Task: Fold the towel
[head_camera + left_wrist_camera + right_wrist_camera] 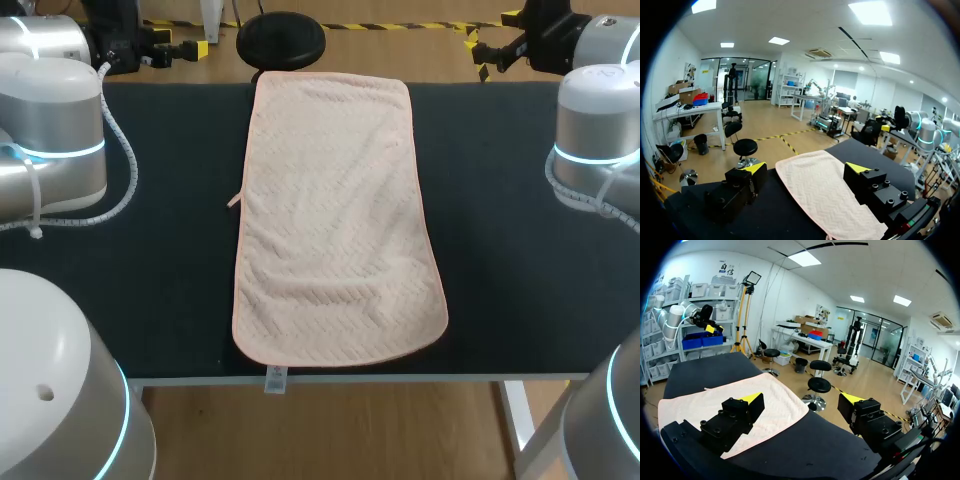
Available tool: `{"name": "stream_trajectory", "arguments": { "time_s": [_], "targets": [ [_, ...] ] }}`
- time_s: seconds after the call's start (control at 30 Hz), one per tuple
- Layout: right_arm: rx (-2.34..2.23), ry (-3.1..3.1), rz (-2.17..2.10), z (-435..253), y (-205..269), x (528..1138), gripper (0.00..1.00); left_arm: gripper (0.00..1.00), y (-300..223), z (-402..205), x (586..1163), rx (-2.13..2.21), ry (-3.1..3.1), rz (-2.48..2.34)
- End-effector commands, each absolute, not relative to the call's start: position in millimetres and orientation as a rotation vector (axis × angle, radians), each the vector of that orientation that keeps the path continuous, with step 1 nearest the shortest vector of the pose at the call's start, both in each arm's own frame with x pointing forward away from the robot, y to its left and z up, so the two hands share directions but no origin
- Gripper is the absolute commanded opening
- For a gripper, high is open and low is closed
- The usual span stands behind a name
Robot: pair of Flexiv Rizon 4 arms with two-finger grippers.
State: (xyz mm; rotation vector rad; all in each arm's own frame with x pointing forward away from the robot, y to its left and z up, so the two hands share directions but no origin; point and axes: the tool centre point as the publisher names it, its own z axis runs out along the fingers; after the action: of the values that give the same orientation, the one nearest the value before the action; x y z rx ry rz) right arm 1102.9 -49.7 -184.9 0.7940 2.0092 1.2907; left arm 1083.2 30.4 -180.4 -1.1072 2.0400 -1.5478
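Towel: laid flat at table centre, long axis 12 to 6 o'clock. Left gripper, right gripper: wide open, nothing held, beyond its 11 and 1 o'clock corners. Risk judged: skewed fold, should corners be pinched unevenly.

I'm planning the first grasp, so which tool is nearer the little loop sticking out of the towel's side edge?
Left. The left tool hangs beyond the table at far left, the towel side bearing the loop; the right tool is at far right, across the towel.
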Motion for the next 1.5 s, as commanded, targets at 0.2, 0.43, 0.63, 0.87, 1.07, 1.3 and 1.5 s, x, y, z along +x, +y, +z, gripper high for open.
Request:
{"name": "stream_trajectory", "arguments": {
  "time_s": [0.2, 0.43, 0.63, 0.87, 1.07, 1.3, 1.5],
  "targets": [
    [0.793, 2.012, 1.291, -185, -50, 1104, 1.0, 1.0, 30, -181, 1083, -1.107, 2.035, -1.548],
    [0.793, 2.012, 1.291, -185, -50, 1104, 1.0, 1.0, 30, -181, 1083, -1.107, 2.035, -1.548],
    [0.793, 2.012, 1.291, -185, -50, 1104, 1.0, 1.0, 30, -181, 1083, -1.107, 2.035, -1.548],
    [0.308, 2.329, 0.782, -198, -30, 1099, 1.0, 1.0, 2, -202, 1091, -0.792, 2.521, -1.22],
    [-0.126, 2.544, 0.492, -213, -20, 1074, 1.0, 1.0, -14, -220, 1075, -0.413, 2.81, -0.893],
    [-0.346, 2.678, 0.364, -238, -18, 1054, 1.0, 1.0, -22, -243, 1058, -0.207, 2.993, -0.69],
    [-0.322, 2.609, 0.349, -248, -14, 1050, 1.0, 1.0, -23, -261, 1055, -0.304, 3.026, -0.798]
  ]
}}
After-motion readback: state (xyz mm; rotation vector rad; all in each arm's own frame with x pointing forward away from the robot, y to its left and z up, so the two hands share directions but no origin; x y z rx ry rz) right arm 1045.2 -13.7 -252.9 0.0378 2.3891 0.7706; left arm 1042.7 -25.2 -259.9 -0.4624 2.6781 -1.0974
